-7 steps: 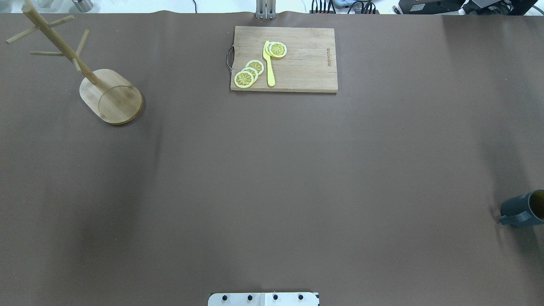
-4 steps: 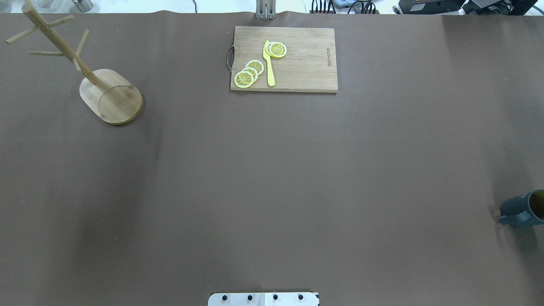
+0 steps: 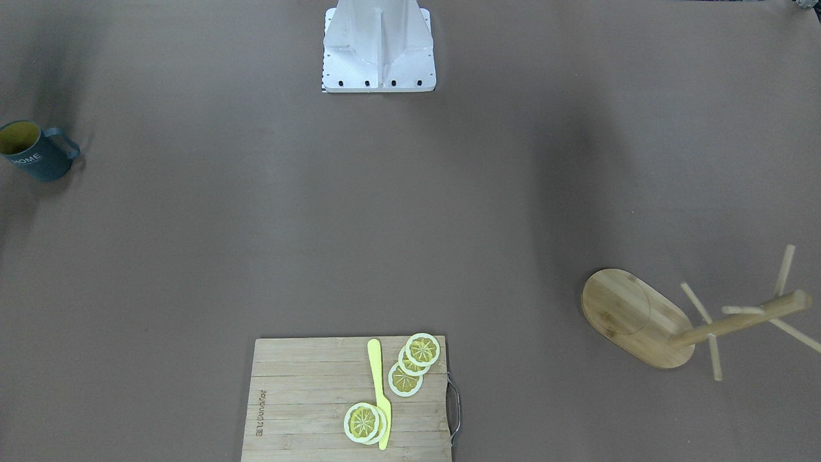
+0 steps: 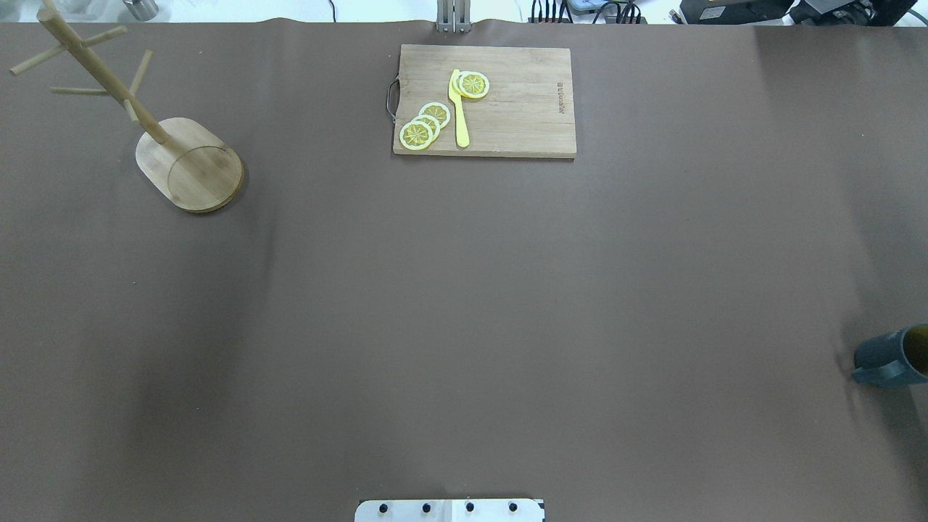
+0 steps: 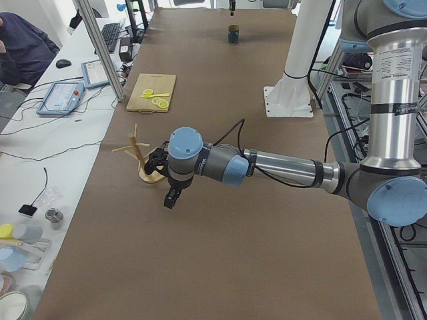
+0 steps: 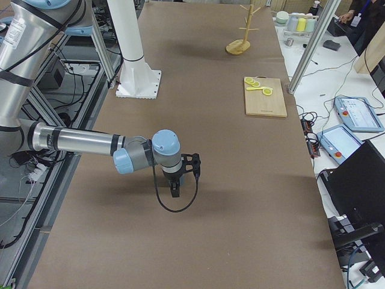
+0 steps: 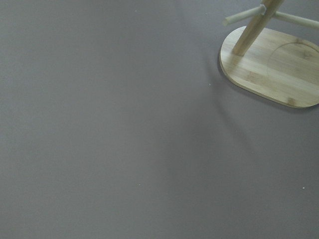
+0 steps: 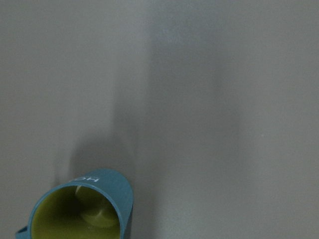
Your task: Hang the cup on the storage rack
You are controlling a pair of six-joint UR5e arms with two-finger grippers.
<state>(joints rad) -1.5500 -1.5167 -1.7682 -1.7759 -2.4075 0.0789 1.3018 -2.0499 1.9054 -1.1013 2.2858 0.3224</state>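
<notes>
No change was seen from a second earlier: the cup [image 3: 35, 157], teal with a mustard inside and white "HOME" lettering, was set upright at the table's [image 4: 464, 290] right edge, well apart from the pegged bamboo rack [image 4: 190, 163] at far left. Whether the left gripper [image 5: 171, 198] and right gripper [image 6: 175, 190] were open or closed could not be told.

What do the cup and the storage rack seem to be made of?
The cup looks like glazed ceramic, though matte plastic is possible: smooth, even teal-blue outside, mustard-yellow inside, only a soft sheen. The storage rack looks like bamboo or light wood with a dull, natural finish: pale strips and grain show on its oval base.
</notes>
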